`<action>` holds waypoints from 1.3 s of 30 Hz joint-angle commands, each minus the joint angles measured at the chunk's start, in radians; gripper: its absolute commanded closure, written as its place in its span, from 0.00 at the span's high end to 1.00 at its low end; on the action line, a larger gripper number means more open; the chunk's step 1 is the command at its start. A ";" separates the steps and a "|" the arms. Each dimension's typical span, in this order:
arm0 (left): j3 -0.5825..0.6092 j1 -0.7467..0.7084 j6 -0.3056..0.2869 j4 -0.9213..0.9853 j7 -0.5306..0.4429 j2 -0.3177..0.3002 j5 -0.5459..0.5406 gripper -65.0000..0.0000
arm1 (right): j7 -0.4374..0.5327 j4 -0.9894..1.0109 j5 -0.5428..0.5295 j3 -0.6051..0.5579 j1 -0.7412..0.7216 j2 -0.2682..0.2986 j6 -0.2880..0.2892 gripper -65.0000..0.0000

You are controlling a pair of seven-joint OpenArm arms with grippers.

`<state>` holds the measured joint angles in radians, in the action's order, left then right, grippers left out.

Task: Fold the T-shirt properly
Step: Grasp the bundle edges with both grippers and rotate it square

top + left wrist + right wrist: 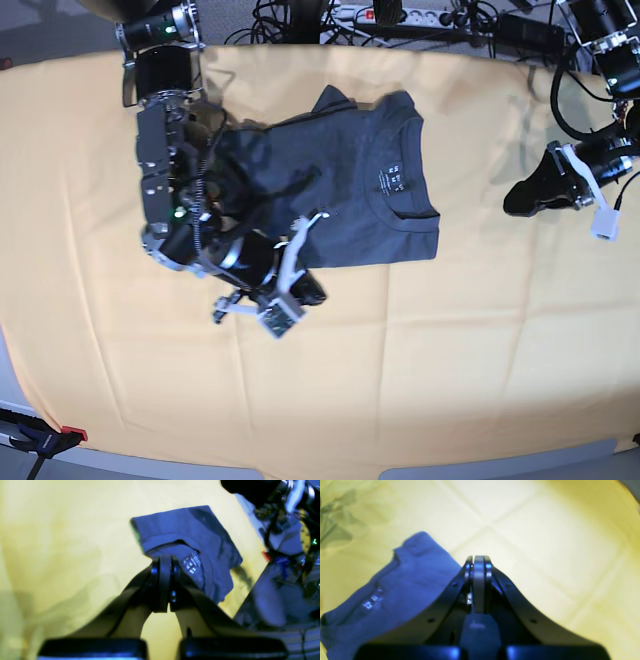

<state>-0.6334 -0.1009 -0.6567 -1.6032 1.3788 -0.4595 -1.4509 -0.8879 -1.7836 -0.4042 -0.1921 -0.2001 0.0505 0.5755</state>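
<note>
Seemingly near completion: the T-shirt lay folded compact, collar up, on the yellow-covered table; left end effector and right end effector were pressed together, empty.

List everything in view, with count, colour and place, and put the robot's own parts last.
T-shirt: one, dark slate-grey, folded, upper middle of the table, collar toward the base view's right.
Label: one, white print, inside the collar.
Tablecloth: one, yellow-orange, covering the table.
Cables and power strip: several, dark, beyond the table's far edge.
Clamp: one, black and red, near left corner.
Right gripper: one, black, shut, by the shirt's near edge.
Left gripper: one, black, shut, right of the shirt.
</note>
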 commanded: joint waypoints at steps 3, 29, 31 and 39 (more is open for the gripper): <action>0.118 0.013 -0.025 -0.124 0.016 -0.014 -0.033 0.00 | -0.011 -0.014 -0.046 0.049 -0.015 0.057 0.002 0.00; 0.799 0.013 -0.031 -0.373 -0.178 -0.160 0.587 0.00 | 0.031 0.478 -0.190 0.006 -0.193 0.199 0.123 0.00; 0.799 0.013 -0.031 -0.359 -0.178 -0.161 0.588 0.00 | 0.018 0.478 -0.199 -0.014 -0.193 0.200 0.123 0.00; 0.799 0.015 -0.031 -0.246 -0.333 -0.161 0.740 0.00 | -0.138 0.471 -0.351 -0.039 -0.189 0.219 0.123 0.00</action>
<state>0.1703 -0.0963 -0.6941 -1.8416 1.0290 -0.6121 -0.7353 -1.0412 -1.2949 -0.7448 -0.2359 -0.3607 0.2607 0.6930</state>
